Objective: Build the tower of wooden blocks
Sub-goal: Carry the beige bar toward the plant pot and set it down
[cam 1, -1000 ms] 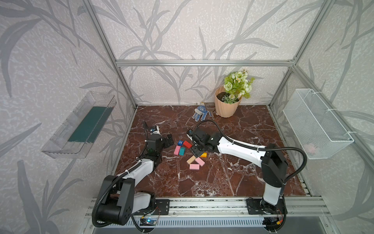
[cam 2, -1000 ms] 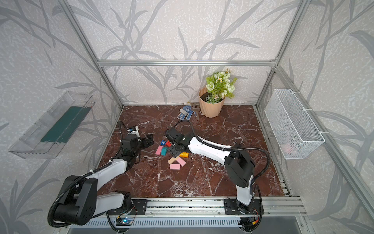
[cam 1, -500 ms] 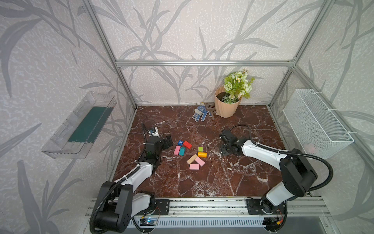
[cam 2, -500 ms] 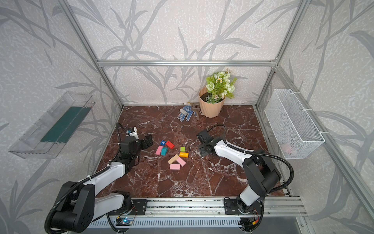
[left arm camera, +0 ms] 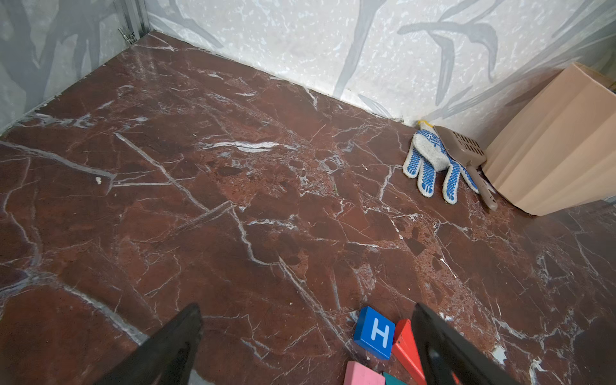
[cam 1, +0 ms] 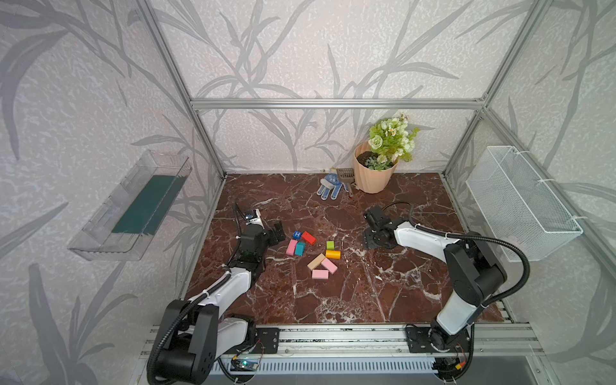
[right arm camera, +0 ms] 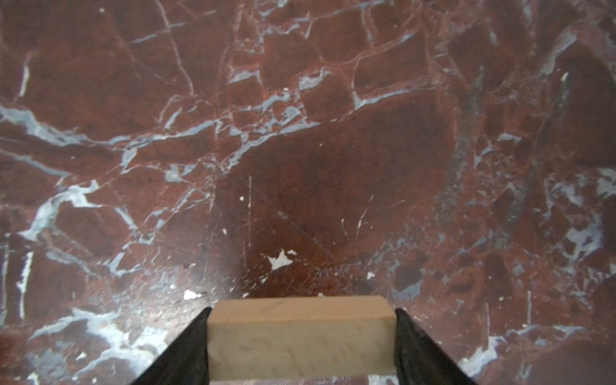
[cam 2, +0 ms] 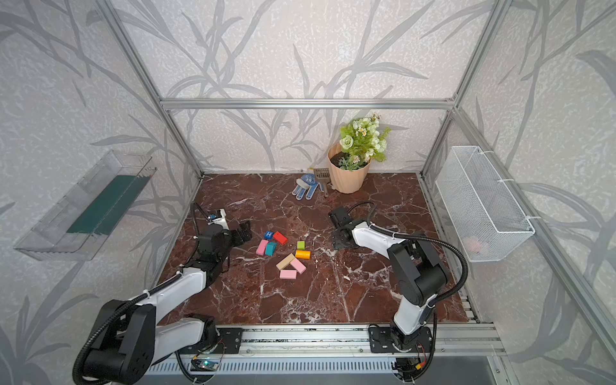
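Observation:
Loose wood blocks lie flat on the marble floor in both top views: a blue H cube (cam 1: 297, 234), red (cam 1: 309, 238), pink (cam 1: 291, 247), teal (cam 1: 300, 248), lime green (cam 1: 330, 245), orange (cam 1: 332, 254), tan (cam 1: 316, 261) and two more pink (cam 1: 329, 265) (cam 1: 320, 274). No tower is in view. My left gripper (cam 1: 278, 231) (left arm camera: 306, 333) is open and empty, just left of the H cube (left arm camera: 375, 331). My right gripper (cam 1: 370, 239) (right arm camera: 300, 343) points down at the floor right of the blocks, shut on a second tan block (right arm camera: 300, 336).
A peach flowerpot (cam 1: 373, 173) stands at the back with a dotted glove (cam 1: 330, 186) and a small scoop (cam 1: 346, 176) beside it. A wire basket (cam 1: 520, 203) hangs on the right wall. A clear tray (cam 1: 133, 206) hangs on the left wall.
My right arm has drawn back from the block cluster to the right, carrying the tan block. The left arm has barely moved.

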Controlling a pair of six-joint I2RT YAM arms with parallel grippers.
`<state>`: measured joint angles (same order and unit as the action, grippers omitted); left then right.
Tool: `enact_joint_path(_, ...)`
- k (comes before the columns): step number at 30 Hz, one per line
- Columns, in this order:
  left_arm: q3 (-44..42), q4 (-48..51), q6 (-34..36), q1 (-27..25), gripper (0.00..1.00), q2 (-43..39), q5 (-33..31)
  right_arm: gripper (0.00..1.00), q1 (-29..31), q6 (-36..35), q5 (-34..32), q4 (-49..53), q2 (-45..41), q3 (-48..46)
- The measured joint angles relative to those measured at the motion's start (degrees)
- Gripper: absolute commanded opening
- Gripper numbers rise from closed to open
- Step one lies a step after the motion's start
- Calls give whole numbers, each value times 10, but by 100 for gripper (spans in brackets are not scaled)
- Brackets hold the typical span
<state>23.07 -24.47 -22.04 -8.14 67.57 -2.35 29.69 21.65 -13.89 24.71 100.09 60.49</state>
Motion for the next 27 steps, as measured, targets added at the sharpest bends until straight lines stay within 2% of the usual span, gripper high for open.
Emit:
enact_joint_path(13,0,0,0,0,99,1,0,74,-34,-1,12,10,106,105)
enact_joint_path(22,1,2,0,-1,99,16,-1,75,-38,19,42,10,124,129)
enact_joint_path(27,1,3,0,-3,99,19,-4,88,-38,24,43,14,133,145)
